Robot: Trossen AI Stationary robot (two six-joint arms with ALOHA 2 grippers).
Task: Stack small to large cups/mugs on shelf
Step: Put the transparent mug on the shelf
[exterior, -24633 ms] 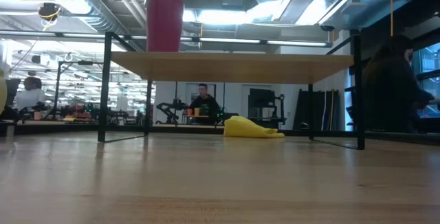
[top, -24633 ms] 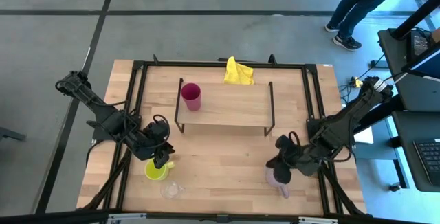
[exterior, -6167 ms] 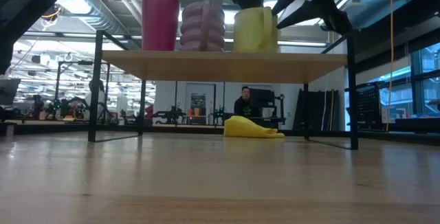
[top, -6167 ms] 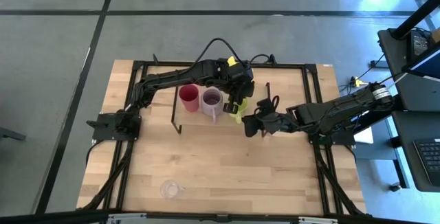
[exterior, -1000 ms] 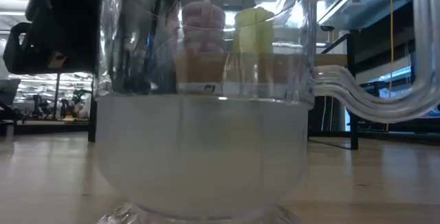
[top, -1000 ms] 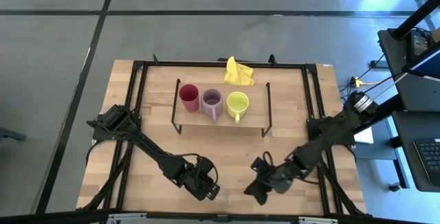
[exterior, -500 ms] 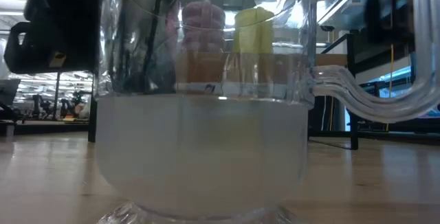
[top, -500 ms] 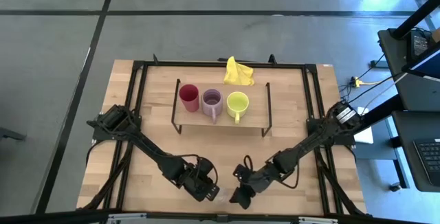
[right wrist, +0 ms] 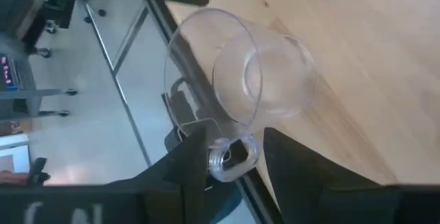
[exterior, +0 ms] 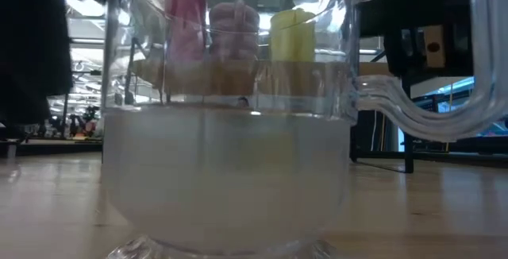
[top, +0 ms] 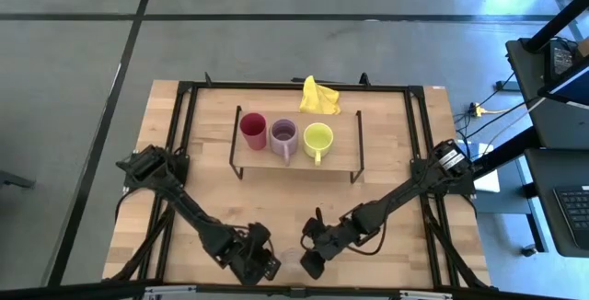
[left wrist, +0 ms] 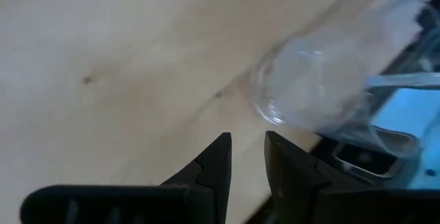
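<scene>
Stood just short of the table's [top: 386, 199] near edge, far from the shelf [top: 342, 157]: clear glass [top: 291, 259]. Flanked by left gripper [top: 267, 268], nearly closed, empty, and right gripper [top: 311, 261], parted. Risked being nudged overboard.

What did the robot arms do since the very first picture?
The lilac mug and yellow-green mug went from the table's front up onto the shelf, beside the red cup. The clear glass slid right along the front edge. Now the left claw sits beside it, let go, and the right claw has closed in, open at its handle. The yellow cloth stayed put.
</scene>
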